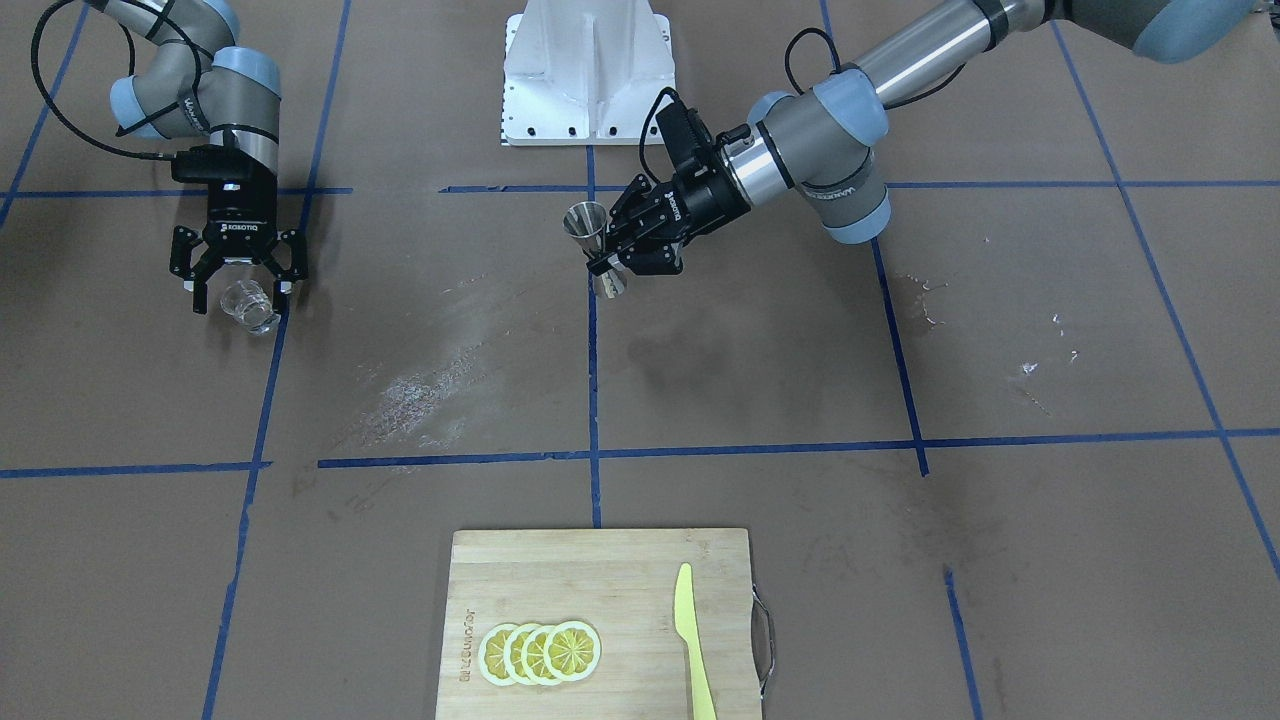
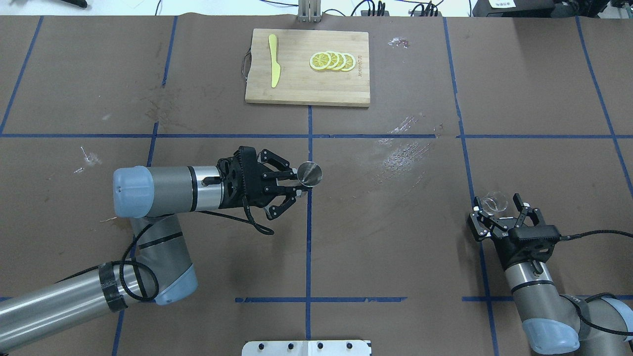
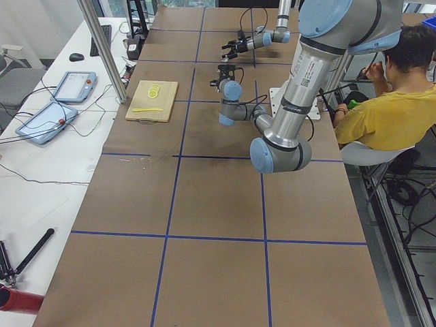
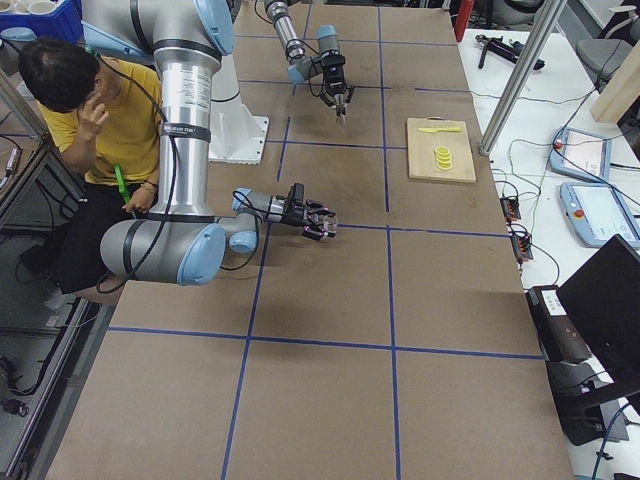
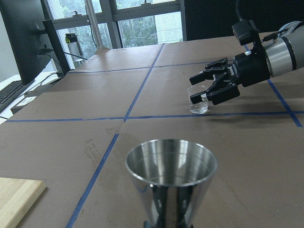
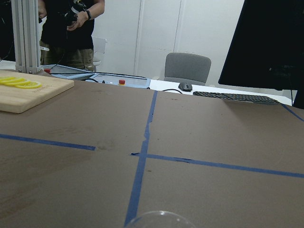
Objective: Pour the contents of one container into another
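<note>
The steel jigger (image 1: 585, 222) hangs upright above the table's middle, with my left gripper (image 1: 606, 266) shut on its narrow waist. From overhead its round mouth (image 2: 309, 174) shows just past the left gripper (image 2: 298, 187), and the left wrist view looks over its open top cone (image 5: 171, 178). The clear glass cup (image 1: 248, 306) stands on the table on my right side. My right gripper (image 1: 243, 288) is open with one finger on each side of the cup (image 2: 492, 201), not pressing it. The left wrist view shows the cup (image 5: 197, 105) between these fingers. Only the cup's rim (image 6: 154, 219) shows in the right wrist view.
A bamboo cutting board (image 2: 296, 91) at the table's far edge carries lemon slices (image 2: 331, 61) and a yellow knife (image 2: 273, 66). The white robot base (image 1: 588, 70) sits at the near edge. A person in yellow (image 3: 381, 102) sits beside the base.
</note>
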{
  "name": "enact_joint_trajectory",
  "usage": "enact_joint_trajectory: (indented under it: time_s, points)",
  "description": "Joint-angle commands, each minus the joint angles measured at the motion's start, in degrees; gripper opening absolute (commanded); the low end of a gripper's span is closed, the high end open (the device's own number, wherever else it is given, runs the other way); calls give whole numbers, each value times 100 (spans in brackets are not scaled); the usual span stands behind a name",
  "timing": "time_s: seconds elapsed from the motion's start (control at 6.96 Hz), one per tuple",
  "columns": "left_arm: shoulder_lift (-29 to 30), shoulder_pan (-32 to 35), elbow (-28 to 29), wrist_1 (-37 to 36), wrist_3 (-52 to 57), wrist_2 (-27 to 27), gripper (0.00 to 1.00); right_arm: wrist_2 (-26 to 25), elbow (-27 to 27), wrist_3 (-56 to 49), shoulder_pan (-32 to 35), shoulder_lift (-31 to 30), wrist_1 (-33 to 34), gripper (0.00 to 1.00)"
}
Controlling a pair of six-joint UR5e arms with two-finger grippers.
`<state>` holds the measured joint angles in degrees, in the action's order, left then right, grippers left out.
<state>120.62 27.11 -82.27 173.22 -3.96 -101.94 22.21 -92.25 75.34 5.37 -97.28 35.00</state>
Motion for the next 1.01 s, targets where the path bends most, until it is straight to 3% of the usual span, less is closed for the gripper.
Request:
enact_joint_trajectory:
  time_s: [0.0, 0.29, 0.43, 0.86]
  points:
    - [-3, -4, 0, 1, 0, -1, 0, -15, 75, -10, -35, 7, 7, 89]
    - [-3, 5, 0, 10, 9, -1, 0, -15, 75, -37, -62, 7, 7, 84]
    - [-3, 5, 0, 18, 9, -1, 0, -15, 75, -54, -62, 7, 7, 74]
    - [-3, 5, 0, 19, 9, -1, 0, -6, 75, -89, -71, 7, 7, 27]
